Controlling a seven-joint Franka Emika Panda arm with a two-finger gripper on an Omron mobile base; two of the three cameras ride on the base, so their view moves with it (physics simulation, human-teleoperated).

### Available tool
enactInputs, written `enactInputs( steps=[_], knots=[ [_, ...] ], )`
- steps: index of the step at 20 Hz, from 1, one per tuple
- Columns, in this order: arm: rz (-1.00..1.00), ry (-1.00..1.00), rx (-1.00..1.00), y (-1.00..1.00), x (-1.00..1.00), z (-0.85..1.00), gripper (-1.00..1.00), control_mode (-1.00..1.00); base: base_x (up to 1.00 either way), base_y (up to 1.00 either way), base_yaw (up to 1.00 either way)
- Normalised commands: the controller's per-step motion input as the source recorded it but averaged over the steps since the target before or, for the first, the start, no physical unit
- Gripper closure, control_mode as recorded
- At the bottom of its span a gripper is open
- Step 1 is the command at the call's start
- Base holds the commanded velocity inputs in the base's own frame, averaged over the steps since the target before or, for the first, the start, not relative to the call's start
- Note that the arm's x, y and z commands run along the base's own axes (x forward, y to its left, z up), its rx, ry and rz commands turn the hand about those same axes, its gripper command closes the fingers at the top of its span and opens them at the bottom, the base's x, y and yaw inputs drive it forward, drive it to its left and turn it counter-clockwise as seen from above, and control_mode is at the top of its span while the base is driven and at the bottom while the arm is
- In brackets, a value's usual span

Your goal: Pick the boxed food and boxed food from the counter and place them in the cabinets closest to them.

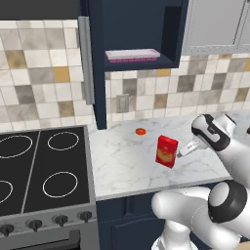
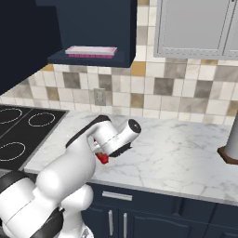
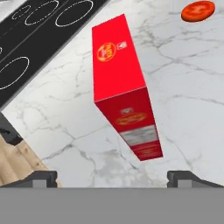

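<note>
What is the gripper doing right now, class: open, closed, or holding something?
Gripper: open, holding nothing, close to the red box.

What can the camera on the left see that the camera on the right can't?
The left base view gives the whole front of the red box standing on the counter, plus a small orange disc behind it. The right base view adds a grey post on a brown base at the far right; there the arm hides most of the box. Both share the stove, the pink tray on the open navy cabinet's shelf, and the tiled wall.
</note>
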Motion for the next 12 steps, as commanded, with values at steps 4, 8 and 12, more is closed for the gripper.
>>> enactInputs(
  steps=[4,8,12],
  knots=[
    [0.0,-0.06,0.0,0.02,0.1,-0.04,-1.0,-1.0,0.0,0.0,0.0],
    [0.0,-0.05,0.0,0.04,0.09,-0.03,-1.0,-1.0,0.0,0.0,0.0],
    [-0.01,-0.03,0.0,0.09,0.12,-0.01,-1.0,-1.0,0.0,0.0,0.0]
  ],
)
